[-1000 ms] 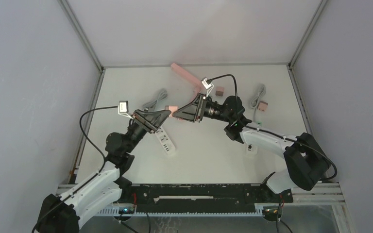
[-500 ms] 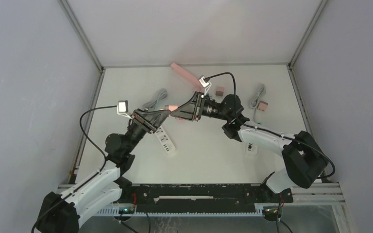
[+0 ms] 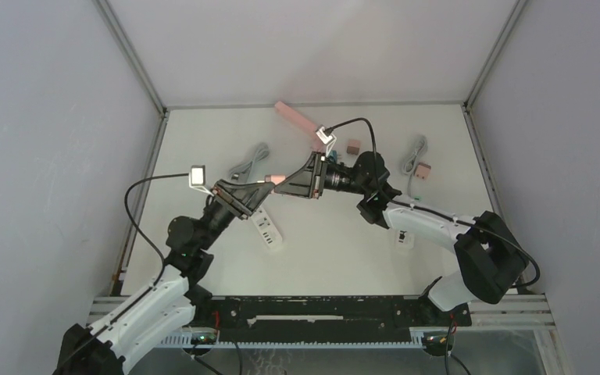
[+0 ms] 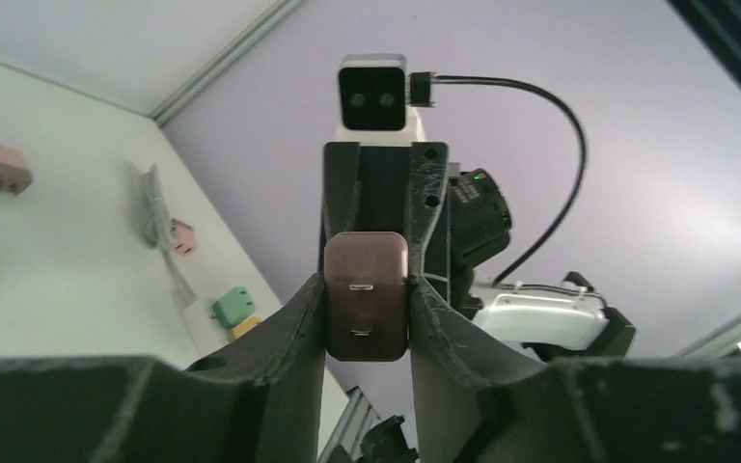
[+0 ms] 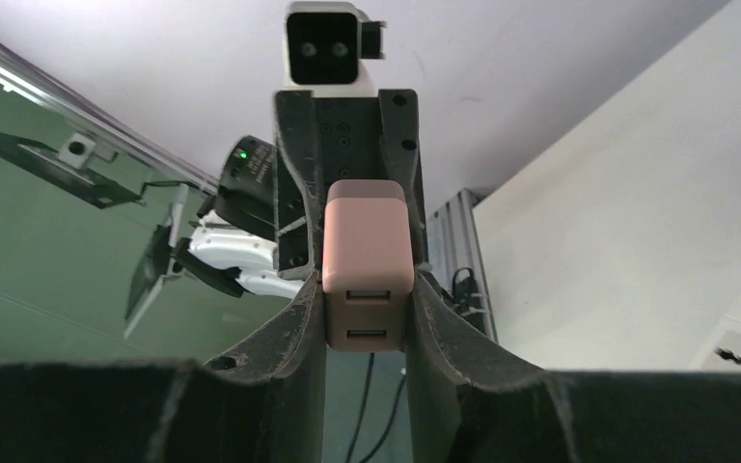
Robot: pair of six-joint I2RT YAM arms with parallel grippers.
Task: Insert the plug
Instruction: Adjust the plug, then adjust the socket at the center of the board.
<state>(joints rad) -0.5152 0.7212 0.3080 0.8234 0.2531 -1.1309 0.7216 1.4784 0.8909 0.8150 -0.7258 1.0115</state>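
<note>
A pink plug (image 3: 278, 178) hangs in mid-air over the table's middle, caught between both grippers, which meet tip to tip. My left gripper (image 3: 266, 183) reaches in from the left. In its wrist view it is shut on the plug (image 4: 366, 294), whose two-pronged face points at the camera. My right gripper (image 3: 283, 181) comes from the right. In the right wrist view the plug (image 5: 367, 260) shows its two USB ports, and both fingers (image 5: 301, 318) press on its sides. A white power strip (image 3: 266, 227) lies on the table below the left gripper.
A pink power strip (image 3: 300, 122) lies at the back. Loose plugs sit near it (image 3: 352, 146) and at the right (image 3: 423, 169), with grey cables (image 3: 250, 162). A small white block (image 3: 404, 238) lies beside the right arm. A green plug (image 4: 234, 307) shows in the left wrist view.
My right gripper was already at the plug held by the left gripper, and its fingers have closed on the plug's sides. The left arm has shifted slightly.
</note>
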